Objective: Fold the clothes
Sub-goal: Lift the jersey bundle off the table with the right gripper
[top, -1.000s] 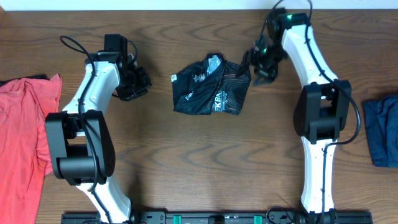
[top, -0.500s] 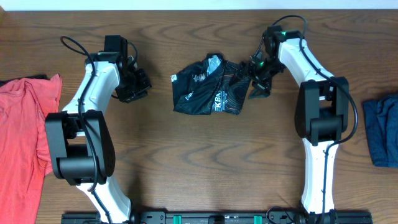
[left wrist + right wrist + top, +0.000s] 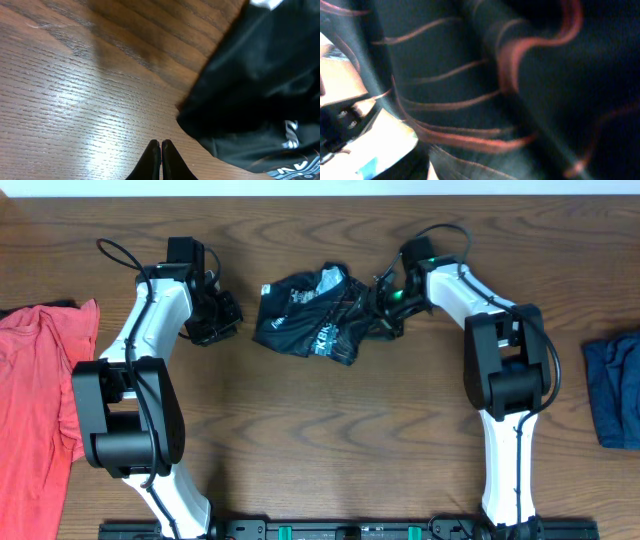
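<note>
While jersey (image 3: pixel 305 320) was bunched on table (image 3: pixel 330 440) | left fingers (image 3: pixel 152 160) clenched empty, 9 o'clock | right fingers (image 3: pixel 388 300) buried in fabric, 3 o'clock, grip indiscernible

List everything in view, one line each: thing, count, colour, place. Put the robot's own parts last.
jersey: one, black with thin orange lines and white lettering, crumpled at the top middle of the table
red cloth: one, red, spread at the left edge, partly out of view
blue cloth: one, dark blue, at the right edge, partly out of view
table: one, brown wood grain, under everything
arms: two, white with black joints, left arm and right arm
left tool: one, black, shut and holding nothing, just left of the jersey
right tool: one, black, at the jersey's right edge; cloth hides its grip
</note>
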Motion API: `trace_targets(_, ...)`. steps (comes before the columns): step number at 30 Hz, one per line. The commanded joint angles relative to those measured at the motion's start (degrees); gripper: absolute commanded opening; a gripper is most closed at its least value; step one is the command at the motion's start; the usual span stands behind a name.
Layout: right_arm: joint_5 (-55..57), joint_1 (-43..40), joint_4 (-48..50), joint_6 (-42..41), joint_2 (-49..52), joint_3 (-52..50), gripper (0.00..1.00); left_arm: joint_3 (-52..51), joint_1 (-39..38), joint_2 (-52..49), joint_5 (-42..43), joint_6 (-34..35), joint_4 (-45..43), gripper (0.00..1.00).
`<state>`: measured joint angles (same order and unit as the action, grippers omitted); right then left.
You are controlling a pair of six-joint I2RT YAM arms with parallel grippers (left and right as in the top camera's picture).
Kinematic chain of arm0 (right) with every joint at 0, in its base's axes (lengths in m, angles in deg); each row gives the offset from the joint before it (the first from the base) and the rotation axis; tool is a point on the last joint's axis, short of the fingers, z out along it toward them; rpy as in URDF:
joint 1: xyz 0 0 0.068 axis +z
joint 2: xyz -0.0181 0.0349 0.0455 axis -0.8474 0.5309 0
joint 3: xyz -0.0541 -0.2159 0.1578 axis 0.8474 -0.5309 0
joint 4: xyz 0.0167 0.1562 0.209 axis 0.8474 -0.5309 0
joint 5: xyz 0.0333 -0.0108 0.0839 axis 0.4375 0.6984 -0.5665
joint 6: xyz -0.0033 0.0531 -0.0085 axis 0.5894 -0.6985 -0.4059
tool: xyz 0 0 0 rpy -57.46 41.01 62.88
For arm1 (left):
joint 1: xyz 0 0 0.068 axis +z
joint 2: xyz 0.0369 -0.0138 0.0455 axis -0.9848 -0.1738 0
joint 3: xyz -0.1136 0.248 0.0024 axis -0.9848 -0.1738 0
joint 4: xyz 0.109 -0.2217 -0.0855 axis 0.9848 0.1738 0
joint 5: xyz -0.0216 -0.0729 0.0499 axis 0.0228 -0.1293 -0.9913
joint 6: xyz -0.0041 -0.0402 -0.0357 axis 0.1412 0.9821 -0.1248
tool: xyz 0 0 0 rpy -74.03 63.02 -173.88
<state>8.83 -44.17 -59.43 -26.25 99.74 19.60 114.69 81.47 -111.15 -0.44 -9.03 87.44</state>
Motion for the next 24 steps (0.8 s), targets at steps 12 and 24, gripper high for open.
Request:
trace_targets(12, 8.66, -0.26, 10.64, -0.66, 2.69, -1.55, 0.01, -0.52, 0.39, -0.57, -0.74, -0.98, 0.79, 0.06)
trace_targets(24, 16.17, -8.09, 8.35, 6.60, -3.61, -0.94, 0.01, -0.52, 0.37, -0.57, -0.72, -0.98, 1.66, 0.06)
